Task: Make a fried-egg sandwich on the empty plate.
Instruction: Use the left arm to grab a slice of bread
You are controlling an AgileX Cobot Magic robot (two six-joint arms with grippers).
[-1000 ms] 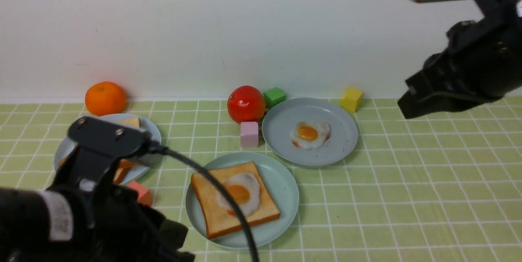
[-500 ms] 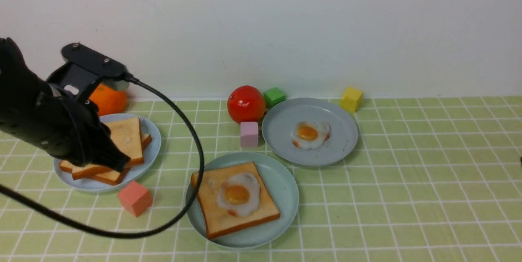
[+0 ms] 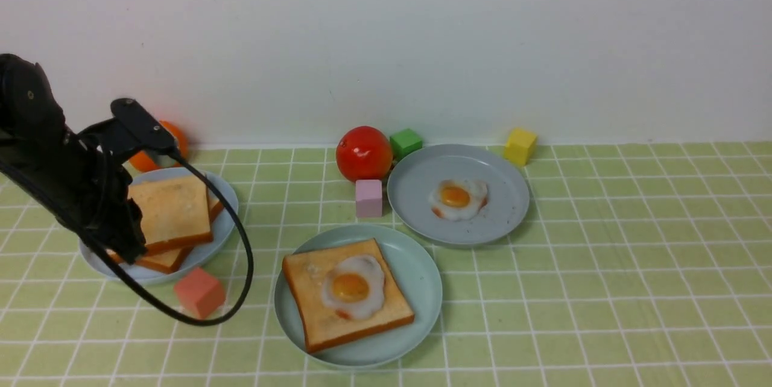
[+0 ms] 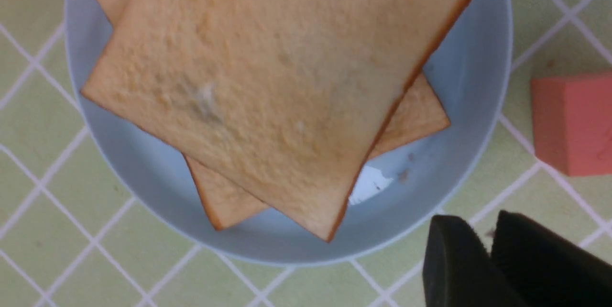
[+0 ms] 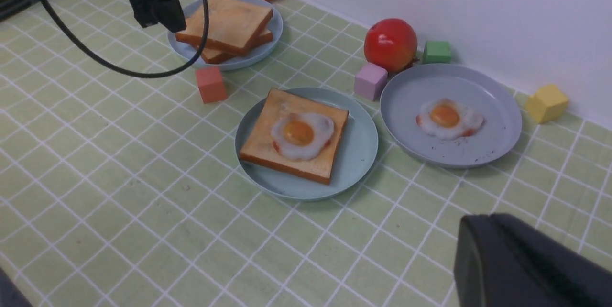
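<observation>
L end effector (image 4: 490,254) partly cut off

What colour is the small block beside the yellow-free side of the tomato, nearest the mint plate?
Pale pink; it shows best in the front view.

The tomato (image 3: 364,154) looks like glossy plastic. Just beside the tomato, the grey plate (image 3: 416,212) is smooth plastic; nearer me than the tomato, the toast (image 3: 301,290) looks matt and slightly rough, its egg (image 3: 377,299) smooth and glossy.
</observation>
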